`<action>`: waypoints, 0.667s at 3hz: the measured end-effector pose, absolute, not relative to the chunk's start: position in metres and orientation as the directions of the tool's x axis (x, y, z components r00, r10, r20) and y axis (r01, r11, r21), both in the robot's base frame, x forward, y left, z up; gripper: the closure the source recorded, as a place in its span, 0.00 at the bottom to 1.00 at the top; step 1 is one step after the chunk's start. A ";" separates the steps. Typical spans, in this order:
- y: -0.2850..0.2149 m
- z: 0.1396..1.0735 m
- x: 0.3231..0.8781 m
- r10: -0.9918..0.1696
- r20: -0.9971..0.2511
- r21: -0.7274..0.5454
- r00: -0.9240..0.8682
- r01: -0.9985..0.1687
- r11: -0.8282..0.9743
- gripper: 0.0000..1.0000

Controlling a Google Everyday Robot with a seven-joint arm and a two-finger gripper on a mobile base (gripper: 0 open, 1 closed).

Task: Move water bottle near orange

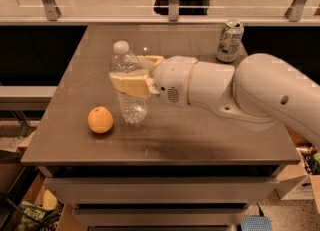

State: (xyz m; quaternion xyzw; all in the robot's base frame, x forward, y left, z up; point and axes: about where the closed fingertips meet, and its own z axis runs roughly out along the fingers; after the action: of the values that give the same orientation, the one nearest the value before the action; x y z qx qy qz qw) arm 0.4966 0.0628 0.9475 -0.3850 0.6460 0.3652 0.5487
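**me:** Only one camera on this rig, so one view it is. The tool (131, 77) is clamped on the water bottle (132, 111), with its yellowish fingers (131, 86) wrapped round the label band a bit above the middle. The arm (225, 90) reaches in from the right. The bottle stands upright on the left half of the bench (200, 135), just beside the orange (100, 119), which sits to its left. They're close but not touching. I can't tell if the base is resting on the bench or hanging just off it.

**other guy:** How's that thing going to handle, you reckon?

**me:** My guess is light, thin plastic with ribbed walls that'll give if I squeeze hard. I can't see how much water is in it, so the weight is anyone's guess. It's tall and narrow, so it's probably tippy once let go. The grip at the label looks sensible to me: the ribs should stop it slipping, and it hangs straight. I wouldn't grab the cap. The orange will roll if nudged. The soda can (229, 40) at the far right corner is well apart, so no bother.
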 end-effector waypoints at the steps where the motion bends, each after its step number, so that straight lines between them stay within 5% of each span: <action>1: 0.064 0.934 0.506 -0.048 -0.995 0.060 -0.089 -0.897 0.437 1.00; 2: 0.065 0.933 0.506 -0.046 -0.995 0.061 -0.089 -0.899 0.434 0.82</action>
State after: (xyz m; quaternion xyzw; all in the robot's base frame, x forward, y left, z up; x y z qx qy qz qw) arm 0.5064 0.0650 0.9330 -0.3731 0.6330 0.3794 0.5623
